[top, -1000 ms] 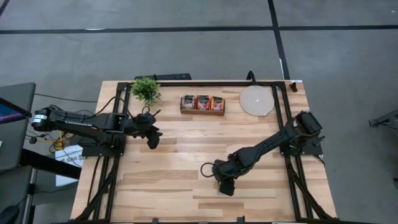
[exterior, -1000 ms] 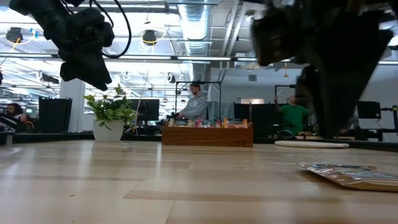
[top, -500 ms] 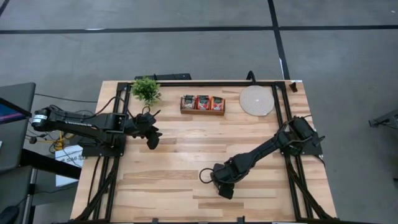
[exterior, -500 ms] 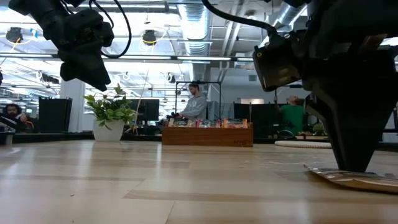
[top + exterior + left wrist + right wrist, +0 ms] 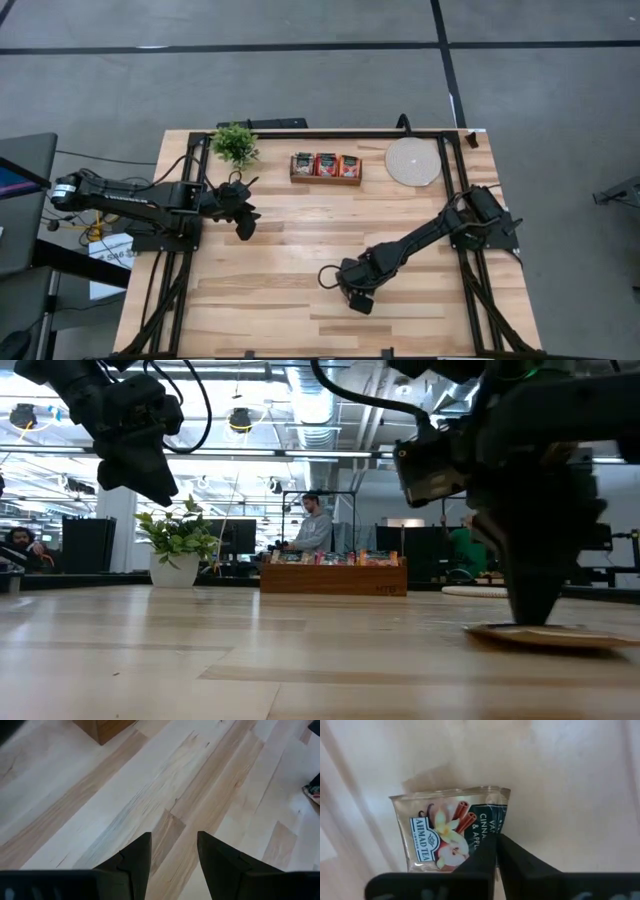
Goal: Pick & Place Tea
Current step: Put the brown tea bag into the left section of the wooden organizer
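One tea sachet [image 5: 440, 830], pale with a dark teal panel and a picture of vanilla, cinnamon and apple, lies flat on the table [image 5: 560, 636] near the front middle. My right gripper [image 5: 496, 842] stands over it, pointing down and shut on it. From above, that gripper [image 5: 352, 298] hides the sachet. More tea sachets stand in the wooden tray [image 5: 325, 166] at the far edge. My left gripper [image 5: 172, 840] hangs open and empty above the table's left part [image 5: 243, 228]. My right gripper pinches the sachet between its two fingers at the teal panel [image 5: 490, 822], close to one edge. The fingers come from above, pointing down. The sachet lies flat on the table under them.
A potted plant [image 5: 234, 143] stands at the far left, with a round pale disc [image 5: 412, 160] at the far right beside the tray. Bare wood lies between the two arms. People sit and stand in the room behind the table [image 5: 318, 525].
My right gripper has come down onto the sachet and shut its fingers on it. The sachet has shifted a little on the table and stays lying there.
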